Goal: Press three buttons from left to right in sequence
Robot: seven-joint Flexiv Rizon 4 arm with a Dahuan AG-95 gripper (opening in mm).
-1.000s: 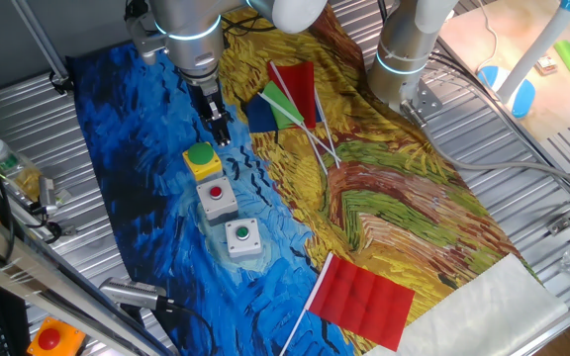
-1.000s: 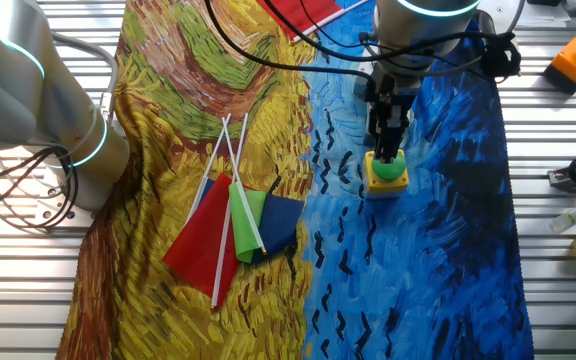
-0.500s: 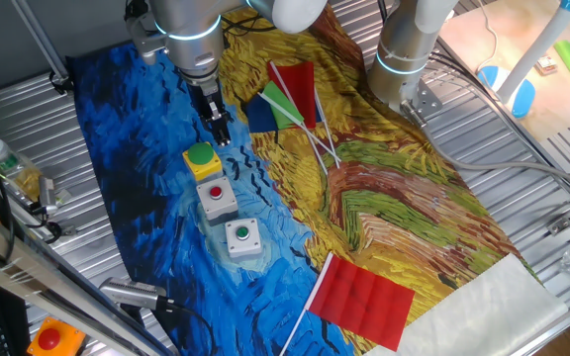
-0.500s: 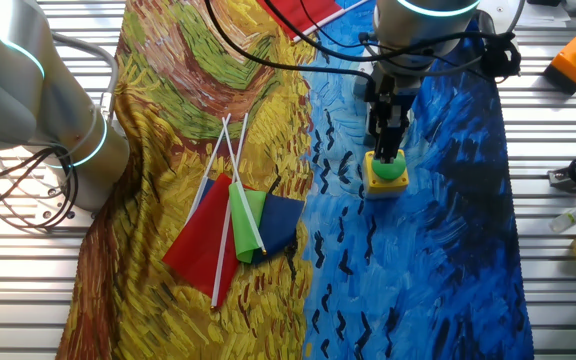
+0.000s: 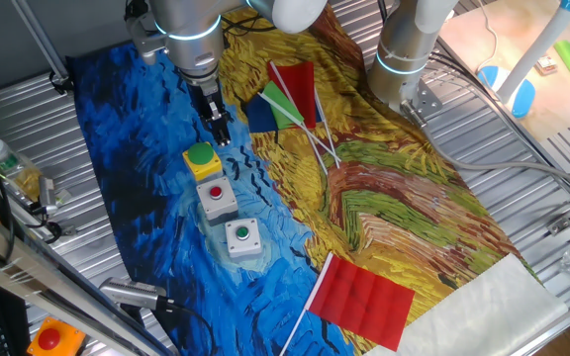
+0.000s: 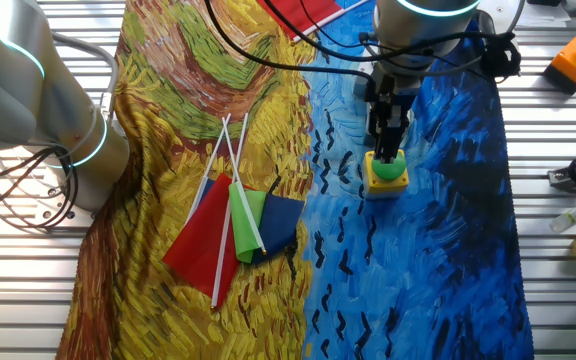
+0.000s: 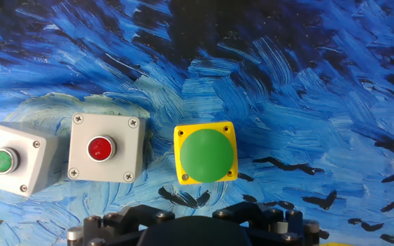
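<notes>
Buttons, three, in a row on painted cloth (image 5: 384,208): yellow box with big green dome (image 5: 201,159), grey box with red button (image 5: 216,198) just beside, grey box with small green button (image 5: 242,237) last in line; spaced apart, none touching. Same order reversed across hand view: small green at left edge, red next, green dome near centre. Gripper (image 5: 218,129) poised above cloth, near yellow box, fingertips pointing down; from the other fixed view, directly over green dome, contact not resolvable. Finger state: cannot tell, tips hidden in hand view and too small elsewhere. Step in hand, judged: first press, on green dome. Next move, judged: straight descent onto dome centre, release, then sideways shift to red button. Elsewhere: coloured flags (image 5: 290,99), second idle arm (image 5: 404,54).
</notes>
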